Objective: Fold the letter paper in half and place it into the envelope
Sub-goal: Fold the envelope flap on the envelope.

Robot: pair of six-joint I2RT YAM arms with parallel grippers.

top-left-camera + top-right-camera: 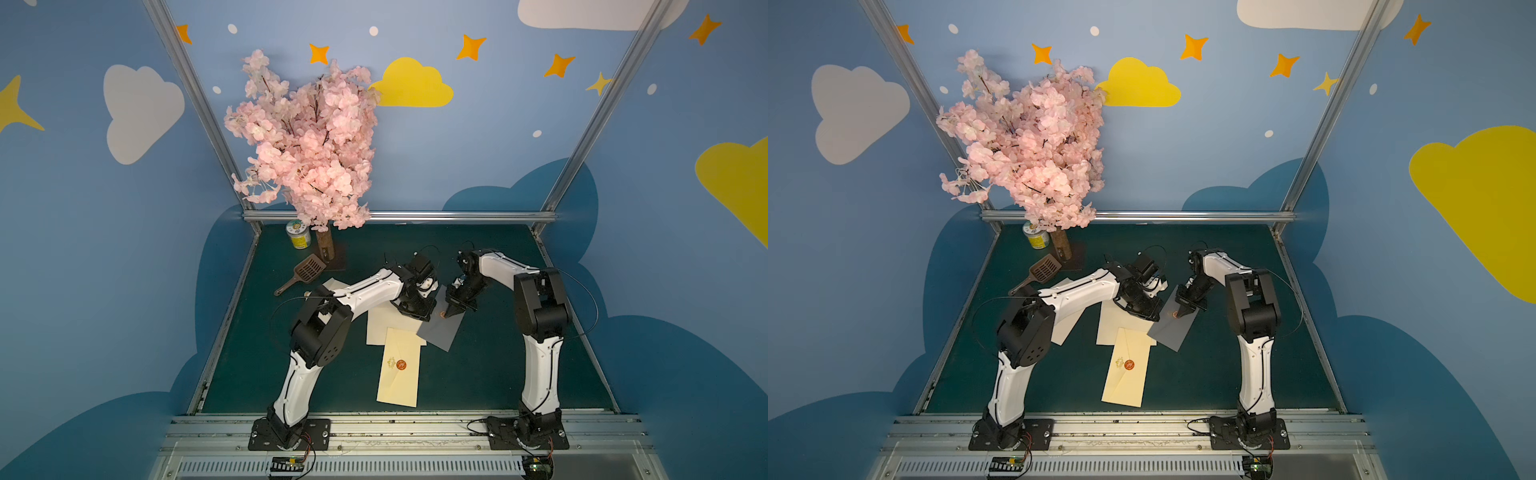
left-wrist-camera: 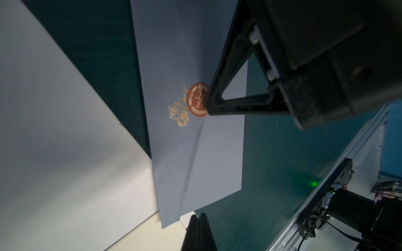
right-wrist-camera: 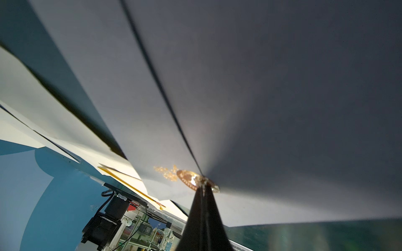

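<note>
1. Covering much of the cream letter paper (image 1: 386,330), the left arm's wrist also hides the left gripper in both top views. A second pale sheet (image 1: 334,284) shows only as a corner behind that arm.
2. The right wrist view is close and blurred, so I cannot tell whether the flap is lifted.
3. The grey envelope (image 1: 442,330) is matte and rectangular. Its pointed flap ends at a round red wax seal (image 2: 196,100) beside a gold floral stamp. It overlaps the flat letter paper's edge on the dark green mat (image 1: 498,365). A cream envelope (image 1: 399,374) with a similar seal lies nearer the arm bases.
4. The right gripper (image 2: 208,106) has its tapered black fingers pressed together with the tips on the seal. I cannot tell whether it pinches anything.
5. The left gripper (image 2: 199,228) is likewise closed and empty, near the grey envelope's corner.
</note>
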